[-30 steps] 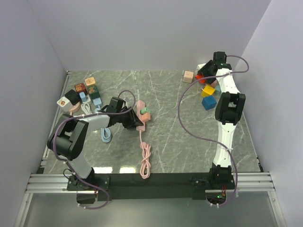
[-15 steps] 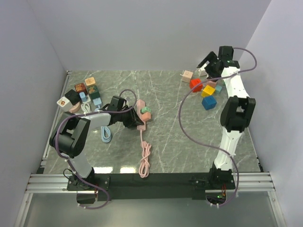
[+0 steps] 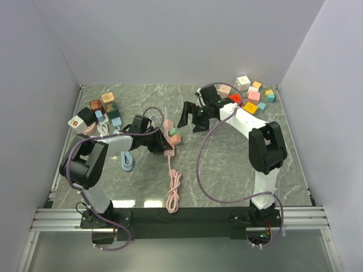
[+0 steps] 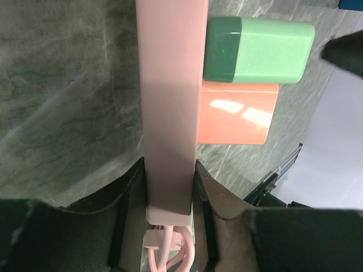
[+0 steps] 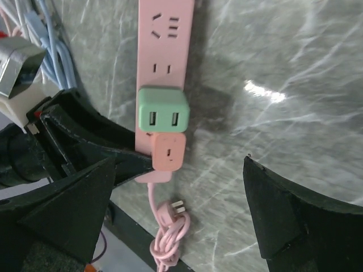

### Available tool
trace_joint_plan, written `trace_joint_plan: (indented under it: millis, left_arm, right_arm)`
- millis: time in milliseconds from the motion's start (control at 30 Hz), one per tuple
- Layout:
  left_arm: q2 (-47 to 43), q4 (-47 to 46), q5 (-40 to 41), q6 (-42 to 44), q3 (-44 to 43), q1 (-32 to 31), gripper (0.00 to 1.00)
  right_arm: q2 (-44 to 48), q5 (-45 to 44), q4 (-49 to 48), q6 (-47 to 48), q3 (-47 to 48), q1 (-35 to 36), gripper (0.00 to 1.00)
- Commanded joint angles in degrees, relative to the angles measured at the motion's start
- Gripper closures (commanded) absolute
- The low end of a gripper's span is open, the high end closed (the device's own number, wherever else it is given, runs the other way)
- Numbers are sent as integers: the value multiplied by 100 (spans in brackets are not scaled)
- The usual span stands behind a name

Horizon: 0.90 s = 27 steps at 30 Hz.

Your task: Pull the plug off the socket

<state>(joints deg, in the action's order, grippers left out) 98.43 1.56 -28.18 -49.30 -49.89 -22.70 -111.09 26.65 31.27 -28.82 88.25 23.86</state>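
Since a second ago the right gripper (image 3: 191, 118) has swung from the blocks (image 3: 253, 93) at upper right to frame centre. Its jaws are now spread wide and empty, near the right side of the power strip (image 5: 164, 51). The left gripper (image 3: 154, 141) is unchanged: narrow, clamped on the strip's cable end, bracing it. The green plug (image 5: 163, 110) sits mid-strip, the salmon plug (image 5: 168, 152) touching just below, both still seated. Looks like the approach for the pull; which plug is meant, can't tell.
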Motion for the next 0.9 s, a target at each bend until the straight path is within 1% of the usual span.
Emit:
trace_joint_plan:
  millis: [0,133,300,400,500,567,600,700,733,800,833,867]
  left_arm:
    - [-123,-86,103,-141,67,29,99]
    - [-193,-112,111,-194,181,20,99]
    - [-202,-297,85,-256,287,20,99]
    - [-184,-271,85,-238,269,29,99]
    - [-184,-201,94,-203,225,20,99]
    - [-149,-174,111,-159,155,29,99]
    - [-132,-174,103,-133,155,29,99]
    - [-105,-174,94,-115,163,29,99]
    - [-79,-174,85,-115,190,29,99]
    - [-70,-174,67,-106,234,29,99]
    - [-61,-191,85,-106,269,29,99]
    - [-52,-191,76,-106,287,29,99]
  right_arm:
    - [17,174,-604,-211,-79,110,0]
    - [-53,42,-928,-598,-290,242,0]
    - [-483,191,-1052,-879,-45,409,0]
    - [-642,86,-1122,-1020,70,514,0]
    - [-835,138,-1175,-1134,175,550,5]
    - [-914,191,-1184,-1161,271,559,11]
    - [-941,208,-1228,-1196,289,567,19]
    - [-941,200,-1281,-1205,333,567,32]
    - [-950,200,-1281,-1196,342,567,41]
    - [-1037,209,-1211,-1153,500,559,55]
    - [-1072,217,-1106,-1109,570,559,65]
    - [-1099,235,-1062,-1082,666,559,70]
